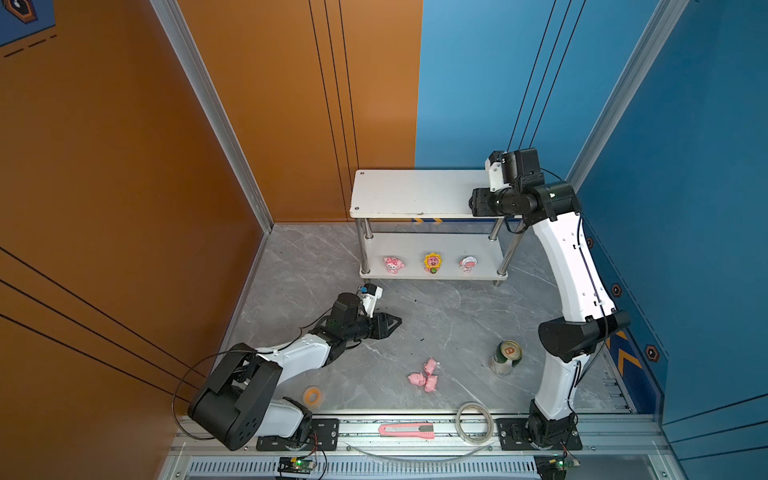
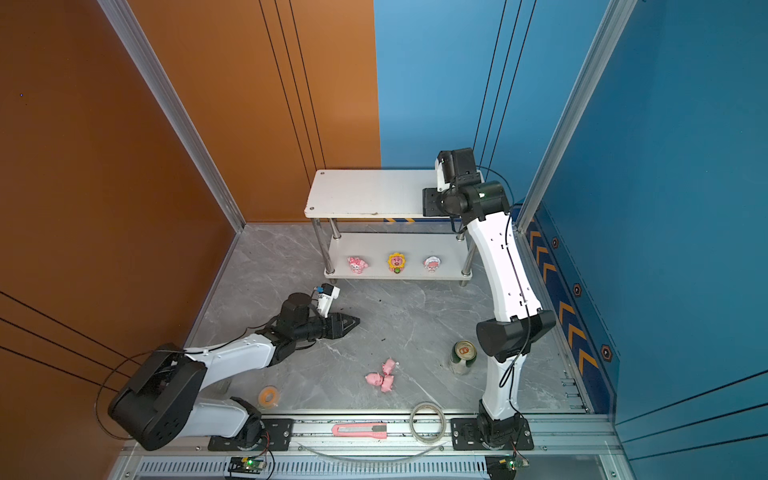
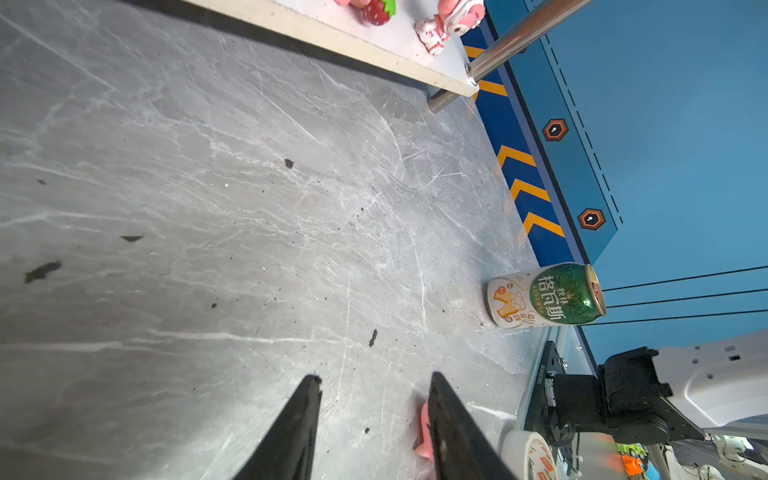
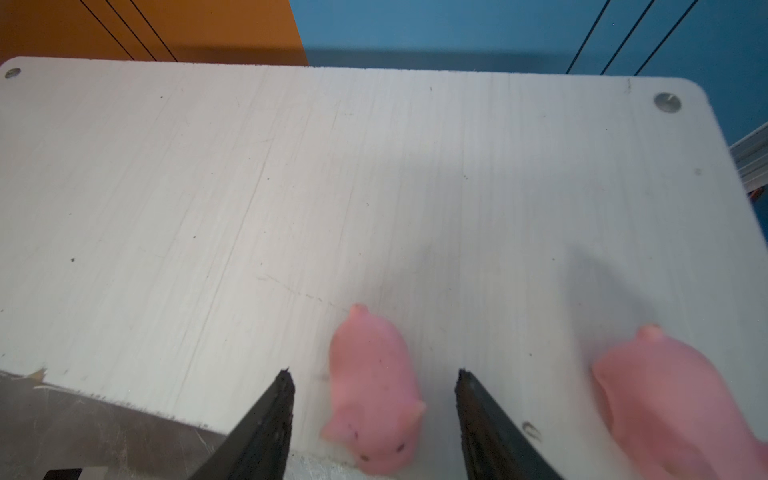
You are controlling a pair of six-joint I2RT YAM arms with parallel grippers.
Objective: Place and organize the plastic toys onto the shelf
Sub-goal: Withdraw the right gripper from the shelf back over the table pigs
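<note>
— Fingers [image 4: 266, 424] of our right gripper [image 4: 374, 372] stand apart over the top tier of the white two-tier shelf [image 1: 415, 193] with chrome legs, by its front edge toward the right front corner. One small pink plastic pig [image 4: 374, 386] lies between them, touched by neither. A second pink pig [image 4: 665, 399] lies just beside it.
— We judge this the start of an adjustment, then. Left gripper [image 3: 374, 377]?
— Low over the grey marble worktop [image 1: 457, 311], fingers apart, nothing between. Three pink pigs [image 1: 426, 376] huddle near the worktop's front edge. Three cartoon figurines [image 1: 433, 262] line the lower tier's front edge.
— Next we close on the pig between our right fingers and let go again, then fetch from the huddle.
</note>
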